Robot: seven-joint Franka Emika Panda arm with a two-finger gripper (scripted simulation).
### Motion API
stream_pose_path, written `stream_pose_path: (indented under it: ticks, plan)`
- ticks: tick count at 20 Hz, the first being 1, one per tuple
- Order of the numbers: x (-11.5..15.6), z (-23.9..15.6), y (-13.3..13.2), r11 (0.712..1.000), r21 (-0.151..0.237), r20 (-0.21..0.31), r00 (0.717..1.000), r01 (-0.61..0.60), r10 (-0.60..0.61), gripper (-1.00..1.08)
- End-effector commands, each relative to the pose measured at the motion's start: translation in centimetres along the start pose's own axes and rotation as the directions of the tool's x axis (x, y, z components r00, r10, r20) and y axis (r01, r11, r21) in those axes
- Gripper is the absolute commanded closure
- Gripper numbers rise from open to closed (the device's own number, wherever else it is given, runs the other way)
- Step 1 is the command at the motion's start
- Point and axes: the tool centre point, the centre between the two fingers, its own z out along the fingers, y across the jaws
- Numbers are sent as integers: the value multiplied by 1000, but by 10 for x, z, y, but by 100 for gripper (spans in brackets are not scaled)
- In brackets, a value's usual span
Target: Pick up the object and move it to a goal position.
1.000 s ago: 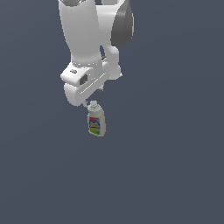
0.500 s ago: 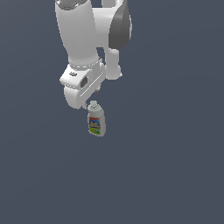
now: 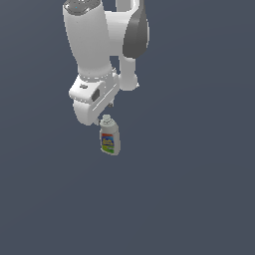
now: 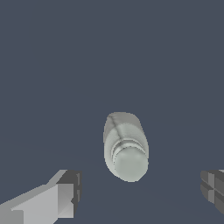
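Simulated scene with one white Panda arm (image 3: 94, 45) above a flat dark blue-grey floor (image 3: 199, 199). Small grey-white bottle (image 3: 109, 136) upright on the floor, near the middle of the exterior view, just below and slightly toward the exterior view's right of the arm's wrist housing (image 3: 93, 99); round screw cap (image 3: 105, 119) uppermost, close under the housing's lower edge, contact not discernible. Label (image 3: 108, 143) in blue, orange, yellow and green on the side of the bottle facing the exterior camera. Gripper (image 4: 140, 190) mostly concealed behind the wrist housing in the exterior view; clearly visible only in the wrist view, spread wide, with one light grey finger (image 4: 48, 201) carrying a darker pad at its tip on one side and the dark tip of the other finger (image 4: 213, 189) at the opposite frame edge. Bottle (image 4: 125, 146) seen from above in the wrist view, cap (image 4: 130, 164) nearest the camera, body receding beyond it, label not visible from this angle. Bottle lying between the two fingers but well apart from both, nearer the light grey one, touched by neither. Height of the fingertips relative to the cap not determinable. Nothing gripped; bottle resting on the floor.
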Motion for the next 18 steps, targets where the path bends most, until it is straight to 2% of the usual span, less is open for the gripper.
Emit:
stream_pose_path:
  ticks: [1,8,13,14,18]
  plan:
    - [0,7,0,1000,1,0,1000,1,-1,-92]
    - [0,38,-1,1000,1,0,1000,3,-3,-92]
    - [0,46,0,1000,1,0,1000,4,-4,-92]
    - [0,46,0,1000,1,0,1000,4,-4,108]
    - [0,46,0,1000,1,0,1000,4,-4,108]
